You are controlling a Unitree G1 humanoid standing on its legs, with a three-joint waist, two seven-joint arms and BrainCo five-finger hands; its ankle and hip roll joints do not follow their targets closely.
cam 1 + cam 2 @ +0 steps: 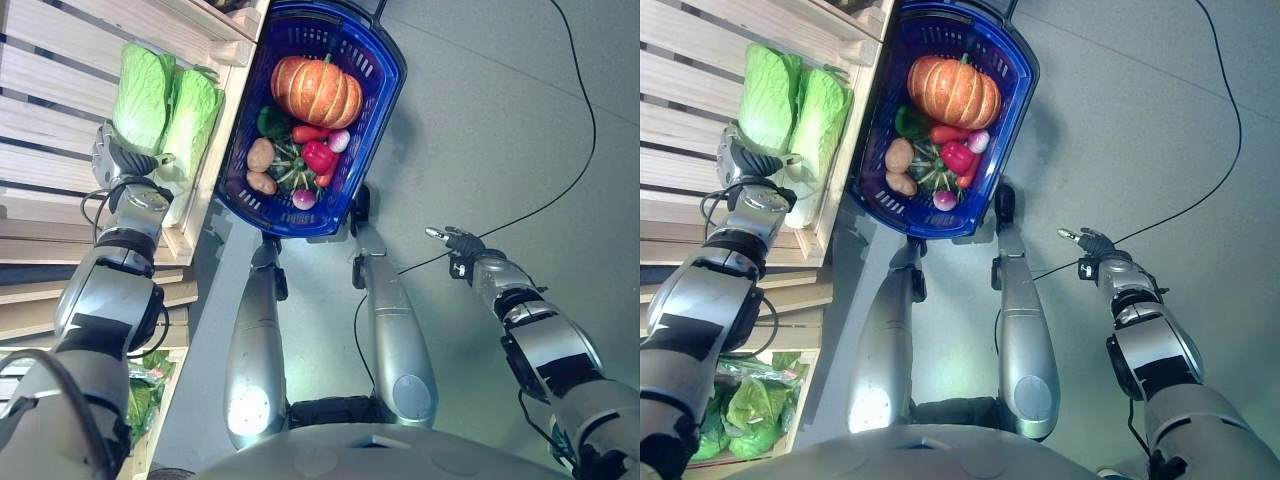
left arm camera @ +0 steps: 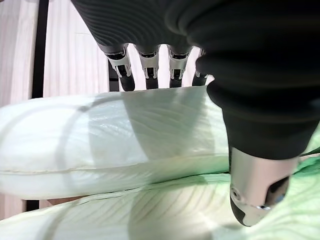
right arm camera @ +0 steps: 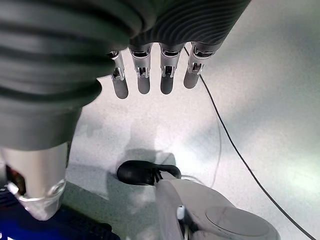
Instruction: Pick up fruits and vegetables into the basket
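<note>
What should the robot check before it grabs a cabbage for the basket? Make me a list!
1. Left hand at the cabbages: ok, it is right beside them on the wooden shelf.
2. Left hand ready: ok, fingers straight over a cabbage, thumb on the near side, not closed.
3. Blue basket nearby: ok, next to the shelf.
4. Room in the basket: cannot tell; the pumpkin and smaller vegetables take up much of it.
5. Right hand out of the way: ok, open above the floor.

Left hand point(image 2: 150, 60) extended with straight fingers; right hand point(image 3: 150, 75) open, idle.
</note>
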